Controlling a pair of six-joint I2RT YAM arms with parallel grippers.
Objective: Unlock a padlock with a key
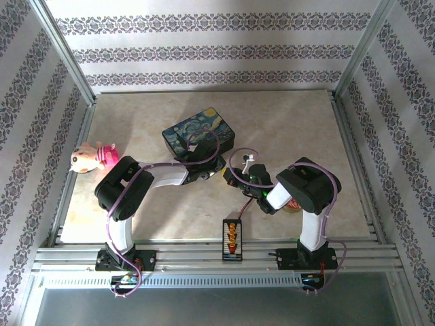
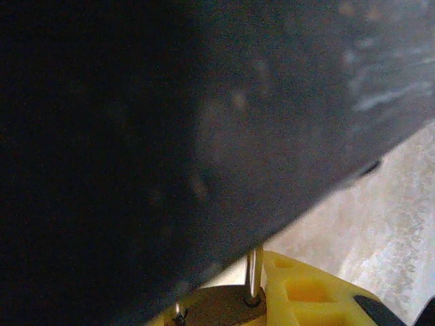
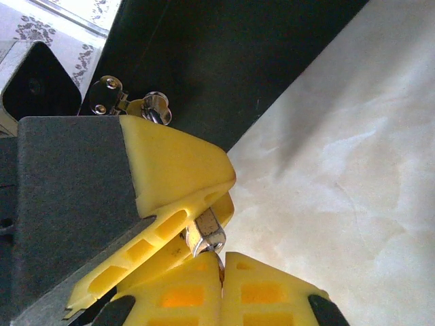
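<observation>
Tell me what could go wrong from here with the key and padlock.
The key is pinched only at the tips of the right gripper, so it could twist or slip when pushed. The padlock sits right beside the dark-blue box, so its shackle may snag there on opening.

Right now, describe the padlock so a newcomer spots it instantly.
Find the dark-blue painted box mid-table; the left gripper sits at its near edge. Between that gripper's yellow fingers is the padlock: brass-gold body, thin silver shackle, unlike the box's all-silver clasp.

Left end effector [image 3: 228, 192] and right end effector [image 3: 223, 270], both clamped, meet tip-to-tip.
</observation>
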